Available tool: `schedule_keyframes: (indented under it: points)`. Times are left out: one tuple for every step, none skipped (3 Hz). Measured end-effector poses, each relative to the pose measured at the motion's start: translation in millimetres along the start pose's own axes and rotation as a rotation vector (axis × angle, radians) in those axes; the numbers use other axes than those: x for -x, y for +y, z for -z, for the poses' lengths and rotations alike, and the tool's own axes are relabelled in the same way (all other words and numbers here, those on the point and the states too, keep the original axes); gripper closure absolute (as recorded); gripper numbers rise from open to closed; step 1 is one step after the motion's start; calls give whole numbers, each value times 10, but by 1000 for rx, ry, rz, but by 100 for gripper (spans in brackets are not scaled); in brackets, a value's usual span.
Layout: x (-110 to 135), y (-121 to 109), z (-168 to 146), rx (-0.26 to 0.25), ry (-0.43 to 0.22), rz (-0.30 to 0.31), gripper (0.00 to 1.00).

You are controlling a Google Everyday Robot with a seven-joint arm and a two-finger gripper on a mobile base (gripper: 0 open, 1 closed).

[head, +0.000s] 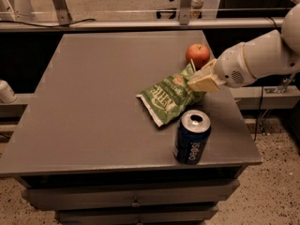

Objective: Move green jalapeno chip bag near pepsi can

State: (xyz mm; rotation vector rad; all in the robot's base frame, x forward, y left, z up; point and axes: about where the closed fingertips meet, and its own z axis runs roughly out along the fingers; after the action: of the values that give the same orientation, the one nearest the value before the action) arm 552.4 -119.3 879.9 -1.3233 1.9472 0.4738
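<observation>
Status: my gripper [202,81] is over the right half of the surface [93,78], between the apple [198,54] behind it and the pepsi can [192,137] in front of it; the jaws are clenched on the upper right corner of the green jalapeno chip bag [169,100], and a tip of foil stands up past them.

The corner hold makes sense, in my judgement: the bag is flat and crinkly, so a pinched corner gives grip without crushing the contents; the held end rides raised while the lower left end slopes down toward the surface; whether that end touches or hangs just clear, I cannot tell.

Position of the bag: just behind and to the left of the can, its near edge close to the can's silver top in this view; contact between the two cannot be confirmed. Judged against the task, the bag is already near the can; the remaining step appears to be lowering and release.

Clearances: the can stands upright close to the front edge and not far from the right edge; a push from the bag or the jaws could tip it or send it off; advance toward it no further than needed. The apple sits near the back right, just beside my arm [262,55]; retreat upward rather than backward. The left and centre of the surface lie bare and give the widest room for laying the bag flat.
</observation>
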Motion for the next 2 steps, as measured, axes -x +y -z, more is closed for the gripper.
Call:
schedule_keyframes:
  points:
    - [-139, 109, 225, -5, 25, -8, 100]
    - [-237, 215, 373, -2, 45, -13, 100]
